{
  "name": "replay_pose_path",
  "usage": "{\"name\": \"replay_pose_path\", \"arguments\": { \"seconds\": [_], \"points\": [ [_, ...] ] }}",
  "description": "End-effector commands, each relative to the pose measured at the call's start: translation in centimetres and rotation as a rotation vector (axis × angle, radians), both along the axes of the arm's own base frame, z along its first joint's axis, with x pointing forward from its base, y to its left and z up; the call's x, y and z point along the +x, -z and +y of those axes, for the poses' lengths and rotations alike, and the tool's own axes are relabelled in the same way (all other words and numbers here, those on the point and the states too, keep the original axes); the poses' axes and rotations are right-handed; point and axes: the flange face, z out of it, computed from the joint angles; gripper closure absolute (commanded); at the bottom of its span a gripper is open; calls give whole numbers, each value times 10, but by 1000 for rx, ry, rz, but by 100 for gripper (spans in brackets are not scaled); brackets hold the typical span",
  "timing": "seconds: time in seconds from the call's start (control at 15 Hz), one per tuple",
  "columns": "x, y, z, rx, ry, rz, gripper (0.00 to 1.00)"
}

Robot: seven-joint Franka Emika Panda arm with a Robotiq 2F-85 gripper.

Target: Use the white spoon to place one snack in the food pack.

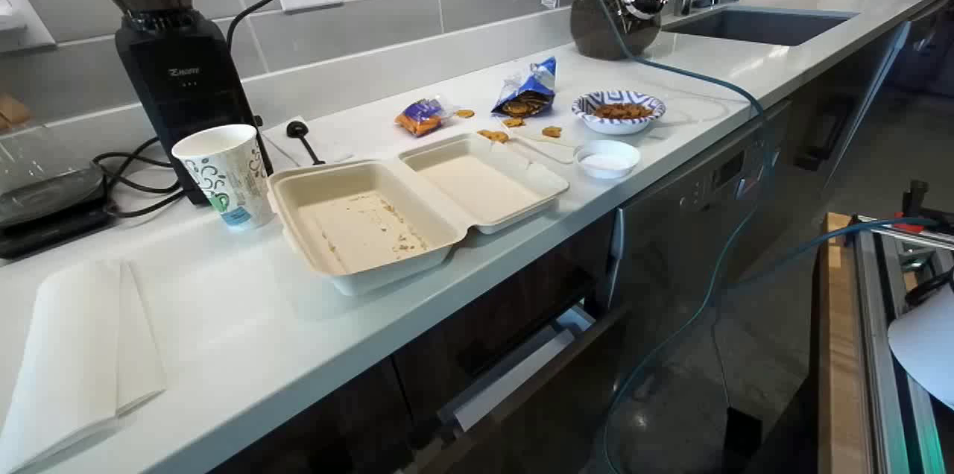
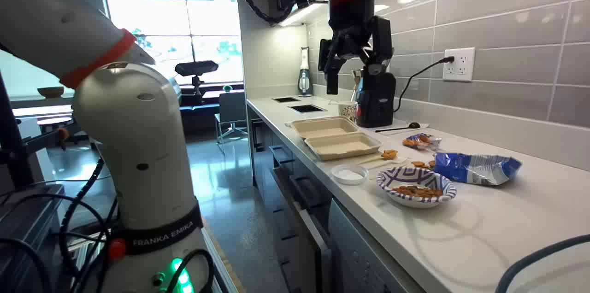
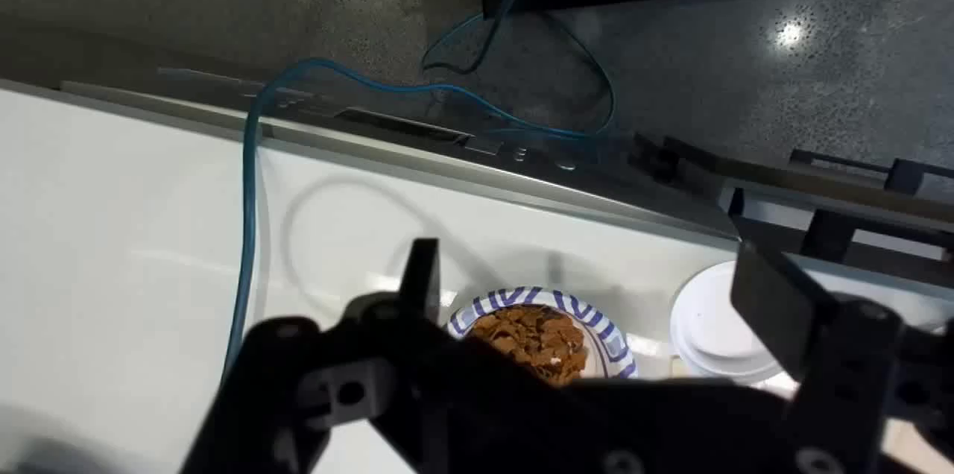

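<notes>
1. Cream-beige in finish, the food pack [image 1: 477, 183] lies unfolded on the countertop [image 1: 201, 362], its 2 halves facing up. We judge it set this way to receive food lowered from above.

2. Crumbs [image 1: 406, 245] mark the half nearer the coffee grinder [image 1: 182, 79]. We see no whole piece in either half, so we judge the placing not yet done.

3. The snack [image 2: 389, 154] is outside the food pack, just beside it; further orange-brown pieces [image 1: 551, 131] lie nearby. Whether it rests on a utensil or directly on the countertop, we cannot tell.

4. We find 2 pale utensils [image 2: 367, 160] lying flat there and take the whiter for the white spoon [image 2: 392, 162]; its head is too small to confirm.

5. The gripper [image 2: 353, 77] hangs above the countertop, its fingers [image 3: 779, 314] spread well apart and aimed downward, with nothing between them. We judge this stance suited to straddling a slim handle.

6. The patterned bowl [image 2: 408, 175] of brown flakes [image 3: 533, 340] and the small white tub [image 1: 608, 171] stand near the utensils, presumably to keep everything within short reach.

7. We consider a descent onto the white spoon the next move. Lying flat, it offers little to pinch, and the small white tub could be nudged.
</notes>
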Motion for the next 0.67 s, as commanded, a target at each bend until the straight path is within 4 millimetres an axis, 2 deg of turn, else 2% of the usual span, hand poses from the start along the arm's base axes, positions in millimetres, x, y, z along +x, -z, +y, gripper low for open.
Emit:
{"name": "replay_pose_path", "arguments": {
  "seconds": [0.0,0.53,0.6],
  "points": [
    [0,0,0,0,0,1,0],
    [0,0,0,0,0,1,0],
    [8,5,-1,8,-24,0,0]
  ]
}}
